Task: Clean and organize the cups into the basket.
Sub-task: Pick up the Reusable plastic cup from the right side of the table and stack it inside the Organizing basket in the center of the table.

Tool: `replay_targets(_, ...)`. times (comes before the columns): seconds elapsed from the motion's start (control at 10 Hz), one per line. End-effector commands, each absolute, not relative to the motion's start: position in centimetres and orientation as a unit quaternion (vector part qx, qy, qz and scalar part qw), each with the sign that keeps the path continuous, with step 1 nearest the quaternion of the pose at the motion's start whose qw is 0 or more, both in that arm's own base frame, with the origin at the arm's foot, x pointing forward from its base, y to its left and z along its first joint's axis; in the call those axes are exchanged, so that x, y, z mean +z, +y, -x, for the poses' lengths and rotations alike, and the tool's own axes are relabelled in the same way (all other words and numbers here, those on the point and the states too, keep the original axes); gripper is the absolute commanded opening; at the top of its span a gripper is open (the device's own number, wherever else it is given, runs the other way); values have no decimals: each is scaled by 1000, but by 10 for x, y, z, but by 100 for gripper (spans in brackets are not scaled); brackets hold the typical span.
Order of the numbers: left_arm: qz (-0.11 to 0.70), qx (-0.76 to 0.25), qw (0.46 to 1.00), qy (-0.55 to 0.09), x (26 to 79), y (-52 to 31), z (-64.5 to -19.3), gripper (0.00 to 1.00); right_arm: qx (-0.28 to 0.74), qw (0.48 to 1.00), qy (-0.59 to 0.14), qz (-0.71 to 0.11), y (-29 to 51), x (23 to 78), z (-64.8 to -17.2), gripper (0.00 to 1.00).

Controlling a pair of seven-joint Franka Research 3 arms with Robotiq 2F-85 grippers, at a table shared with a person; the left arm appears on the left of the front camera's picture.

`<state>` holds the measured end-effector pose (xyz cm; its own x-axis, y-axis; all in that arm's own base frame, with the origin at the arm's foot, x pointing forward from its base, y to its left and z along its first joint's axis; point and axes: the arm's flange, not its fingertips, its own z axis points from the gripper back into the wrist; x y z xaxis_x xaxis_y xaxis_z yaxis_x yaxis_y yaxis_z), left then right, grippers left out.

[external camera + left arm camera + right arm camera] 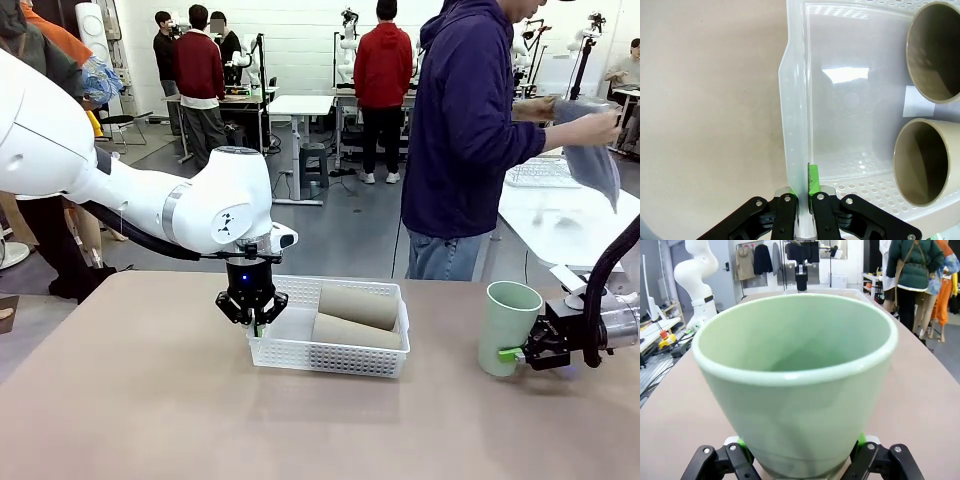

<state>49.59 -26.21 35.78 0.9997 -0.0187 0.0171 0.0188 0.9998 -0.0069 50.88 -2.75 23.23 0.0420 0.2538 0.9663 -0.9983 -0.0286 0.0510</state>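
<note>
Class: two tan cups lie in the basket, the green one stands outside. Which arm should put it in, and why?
Right. The right end effector grips the mint green cup by its base, right of the basket; the left end effector is clamped on its end wall, likely steadying it.

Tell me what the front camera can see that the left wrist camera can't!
The front view adds the mint green cup, standing upright with its base clamped by the right fingers, and a person holding a cloth. The left wrist view adds the hollow insides of the two tan cups and a close look at the left fingers pinching the basket wall. Both share the basket with the tan cups lying inside.
</note>
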Motion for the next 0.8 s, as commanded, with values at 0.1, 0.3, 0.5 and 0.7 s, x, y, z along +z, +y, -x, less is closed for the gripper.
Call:
replay_targets(0.1,4,-10,1000,-11,360,-262,-497,0,560,555,-408,-460,-30,232,-512,39)
replay_targets(0.3,4,-10,1000,-11,360,-262,-497,0,560,555,-408,-460,-30,232,-511,0)
replay_targets(0.5,4,-10,1000,-11,360,-262,-497,0,559,573,-391,-453,-23,264,-503,0)
replay_targets(0.7,4,-10,1000,-11,360,-262,-497,0,558,587,-377,-448,-14,338,-504,0)
